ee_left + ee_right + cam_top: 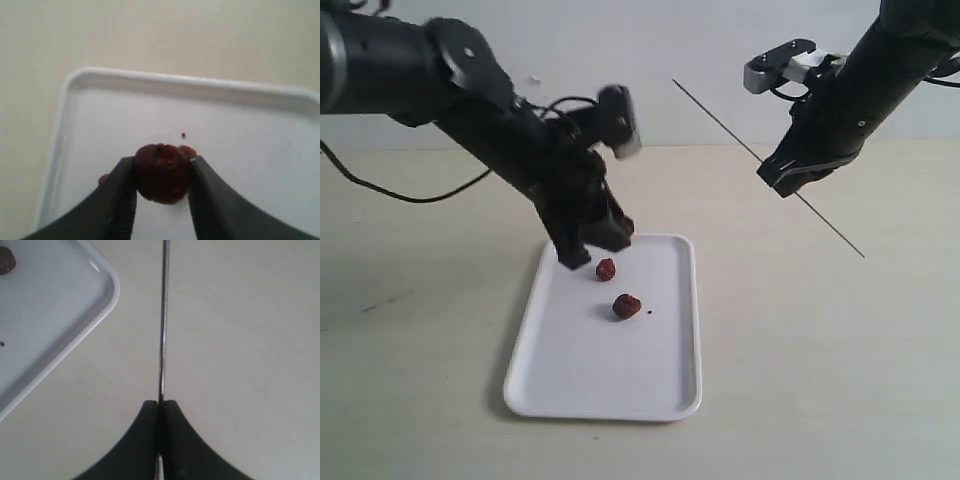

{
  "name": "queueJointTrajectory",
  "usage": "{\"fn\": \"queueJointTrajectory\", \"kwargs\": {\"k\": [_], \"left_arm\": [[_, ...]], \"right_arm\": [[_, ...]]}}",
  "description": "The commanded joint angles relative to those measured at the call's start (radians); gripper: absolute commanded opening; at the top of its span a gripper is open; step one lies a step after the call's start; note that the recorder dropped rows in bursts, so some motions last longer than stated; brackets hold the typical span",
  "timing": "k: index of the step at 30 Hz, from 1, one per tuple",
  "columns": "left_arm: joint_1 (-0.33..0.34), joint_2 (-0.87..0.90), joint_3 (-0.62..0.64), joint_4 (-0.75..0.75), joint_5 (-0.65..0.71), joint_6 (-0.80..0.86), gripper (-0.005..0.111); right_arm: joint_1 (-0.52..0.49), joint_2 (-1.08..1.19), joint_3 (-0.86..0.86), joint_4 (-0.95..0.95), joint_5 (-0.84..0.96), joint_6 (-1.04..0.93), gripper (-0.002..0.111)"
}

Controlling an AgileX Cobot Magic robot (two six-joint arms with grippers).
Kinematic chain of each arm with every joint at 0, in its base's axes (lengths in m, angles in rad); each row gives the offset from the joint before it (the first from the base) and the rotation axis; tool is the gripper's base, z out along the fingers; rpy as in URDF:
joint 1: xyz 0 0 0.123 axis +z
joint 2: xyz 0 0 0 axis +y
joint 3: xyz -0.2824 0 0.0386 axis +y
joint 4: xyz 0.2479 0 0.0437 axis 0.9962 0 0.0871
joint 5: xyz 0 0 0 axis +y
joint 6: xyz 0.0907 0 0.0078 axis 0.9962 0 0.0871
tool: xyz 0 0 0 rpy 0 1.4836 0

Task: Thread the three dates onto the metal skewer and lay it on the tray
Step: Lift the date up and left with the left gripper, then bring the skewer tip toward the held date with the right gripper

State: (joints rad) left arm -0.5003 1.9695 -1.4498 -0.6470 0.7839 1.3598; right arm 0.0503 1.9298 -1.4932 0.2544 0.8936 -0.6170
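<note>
Left wrist view, date (161,176) gripped inside left claw (162,166)

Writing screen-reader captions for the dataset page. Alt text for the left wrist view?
Two dark fingers pinch a wrinkled red-brown date between them over a white tray. A tiny dark speck lies on the tray beyond it; pale table surrounds the tray.

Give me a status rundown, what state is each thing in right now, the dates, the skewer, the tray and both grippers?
held date: clamped between the fingers of the left gripper, over the tray.
two other dates: loose on the tray, not threaded.
metal skewer: bare, tilted in the air.
right gripper: shut on the metal skewer.
tray: flat on the table.
</note>
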Motion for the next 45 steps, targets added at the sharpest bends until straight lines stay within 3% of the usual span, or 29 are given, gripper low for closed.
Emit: {"fn": "queueJointTrajectory", "kwargs": {"k": [1,7,11,21,27,45], "left_arm": [[0.141,-0.018,-0.004,-0.415,-0.012,0.075,0.035],[0.285,-0.018,-0.004,-0.892,0.012,0.025,0.035],[0.325,-0.018,-0.004,-1.097,0.024,-0.060,0.035],[0.344,-0.005,-0.004,-1.097,-0.110,-0.295,0.035],[0.344,-0.006,-0.004,-1.097,-0.190,-0.427,0.035],[0.344,-0.006,-0.004,-1.097,-0.217,-0.422,0.035]], "right_arm": [[-0.003,0.028,0.001,0.102,-0.085,-0.004,0.000],[-0.003,0.074,0.001,0.216,-0.095,-0.017,0.000],[-0.003,0.091,0.001,0.246,-0.095,-0.092,0.000],[-0.003,0.093,0.001,0.577,0.070,-0.468,0.000],[-0.003,0.093,0.001,0.579,0.106,-0.527,0.000],[0.009,0.130,0.001,0.645,0.216,-0.642,0.000]]}}
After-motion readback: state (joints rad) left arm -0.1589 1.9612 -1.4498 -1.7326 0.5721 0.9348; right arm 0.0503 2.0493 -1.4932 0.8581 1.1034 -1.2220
